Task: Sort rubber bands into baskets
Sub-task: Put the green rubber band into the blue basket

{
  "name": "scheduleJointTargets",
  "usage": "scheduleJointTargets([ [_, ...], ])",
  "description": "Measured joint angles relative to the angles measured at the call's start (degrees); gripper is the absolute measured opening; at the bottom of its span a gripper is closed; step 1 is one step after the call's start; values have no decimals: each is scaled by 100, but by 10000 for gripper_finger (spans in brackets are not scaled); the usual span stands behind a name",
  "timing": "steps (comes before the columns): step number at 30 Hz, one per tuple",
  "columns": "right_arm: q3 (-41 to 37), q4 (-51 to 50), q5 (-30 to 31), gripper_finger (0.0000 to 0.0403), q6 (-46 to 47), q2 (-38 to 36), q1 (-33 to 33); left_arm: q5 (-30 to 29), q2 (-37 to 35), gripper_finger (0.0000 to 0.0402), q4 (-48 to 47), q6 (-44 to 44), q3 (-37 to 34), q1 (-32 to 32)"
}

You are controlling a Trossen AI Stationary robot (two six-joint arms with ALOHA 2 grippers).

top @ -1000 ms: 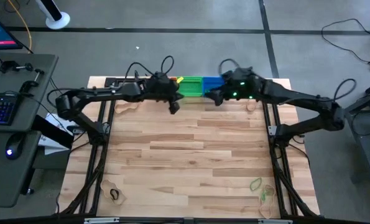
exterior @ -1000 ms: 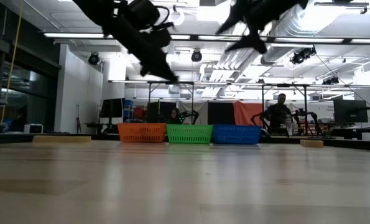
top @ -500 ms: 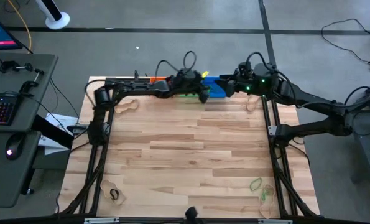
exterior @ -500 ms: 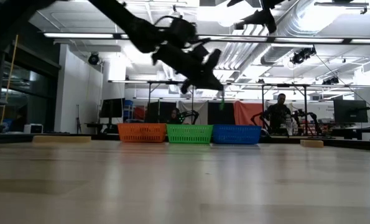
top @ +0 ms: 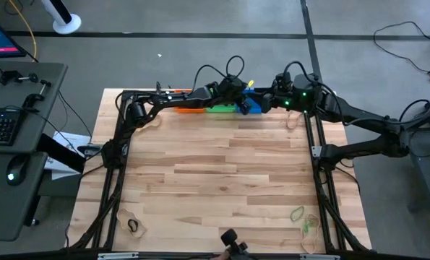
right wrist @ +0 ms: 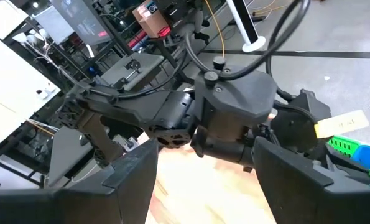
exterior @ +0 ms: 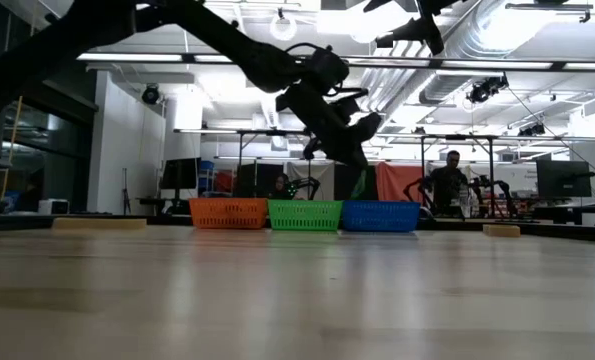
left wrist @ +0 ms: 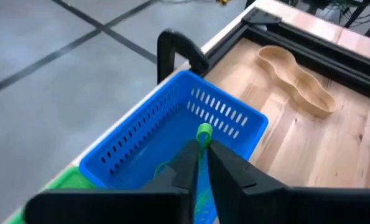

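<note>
At the top centre of the high view, the left pincer (left wrist: 198, 163) hangs over the blue basket (left wrist: 148, 143), pinching a green rubber band (left wrist: 203, 134), a light, floppy loop best nipped on one strand, while the right pincer (top: 271, 102) waits spread wide beside it.

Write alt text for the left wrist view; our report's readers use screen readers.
The left gripper pinches a green rubber band above the blue basket at the wooden table's far edge. A tan wooden peanut-shaped tray lies on the table beyond.
</note>
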Motion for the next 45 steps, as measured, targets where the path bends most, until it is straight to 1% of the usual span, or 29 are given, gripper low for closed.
scheduleJointTargets([
  [10, 0, 2, 0, 250, -13, 2, 0, -3, -20, 150, -88, -151, 5, 35],
  [14, 0, 4, 45, 250, 32, 2, -13, 74, -241, 178, -627, -140, 14, 35],
  [18, 0, -87, 84, 250, 54, -7, -13, 291, -721, 183, -2176, 154, 48, 74],
  [21, 0, -619, -246, 250, -13, -9, -14, 451, -1161, 180, -3197, 531, -57, 72],
  [23, 0, -1253, -597, 250, -21, 21, -9, 729, -1543, 163, -3430, 576, -356, 65],
  [24, -5, -1637, -793, 250, -27, 44, 25, 866, -1765, 151, -3390, 537, -610, 42],
  [26, -101, -2393, -1133, 250, -16, 112, 165, 1014, -2324, 117, -2921, 324, -1315, -29],
  [28, -400, -2839, -1514, 250, 124, 148, 425, 1045, -2943, 74, -2270, 56, -2176, -123],
  [30, -879, -2981, -2012, 250, 517, 150, 776, 1051, -3531, 27, -1646, -275, -3057, -236],
  [32, -1465, -2925, -2546, 250, 1140, 153, 1257, 1049, -4047, 9, -1220, -640, -3848, -386],
  [35, -2235, -2760, -3343, 250, 2083, 159, 2239, 1068, -4748, 2, -761, -1017, -4708, -674],
  [37, -2567, -2614, -3706, 248, 2740, 159, 2960, 1076, -5130, 1, -409, -1011, -5104, -880],
  [38, -2657, -2537, -3786, 245, 3043, 159, 3316, 1081, -5275, 0, -238, -969, -5259, -971],
  [41, -2706, -2457, -3778, 231, 3919, 159, 4229, 1071, -5536, 0, 307, -802, -5476, -1142],
  [45, -2706, -2469, -3738, 206, 5128, 260, 5070, 1062, -5650, 0, 784, -505, -5481, -1109],
])
